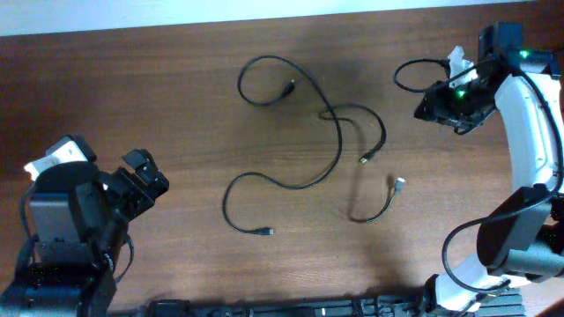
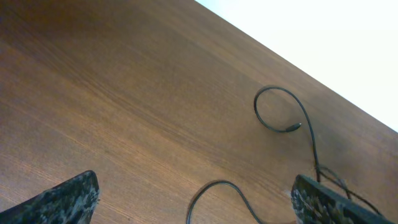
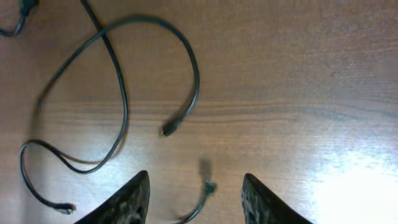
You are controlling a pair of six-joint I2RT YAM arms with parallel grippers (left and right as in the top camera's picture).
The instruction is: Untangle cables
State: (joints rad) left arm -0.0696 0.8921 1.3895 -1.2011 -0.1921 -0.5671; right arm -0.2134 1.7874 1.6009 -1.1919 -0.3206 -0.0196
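Thin black cables lie loosely on the wooden table. A long cable point(image 1: 337, 145) loops from top centre down to a plug at lower centre. A second cable point(image 1: 382, 132) crosses it and ends in a gold plug. The second cable's other end lies to the right. My left gripper point(image 1: 157, 179) is open and empty at the left, well away from them. In the left wrist view point(image 2: 196, 180) a cable loop point(image 2: 217, 182) lies between its fingers. My right gripper point(image 1: 426, 106) is open at the upper right. In the right wrist view point(image 3: 196, 176) the second cable's other end point(image 3: 208, 186) shows between its fingers, not gripped.
The table's far edge point(image 1: 264, 18) runs along the top against a white surface. A thicker black wire point(image 1: 407, 75) fixed to the right arm loops beside its wrist. Dark equipment point(image 1: 308, 308) sits along the front edge.
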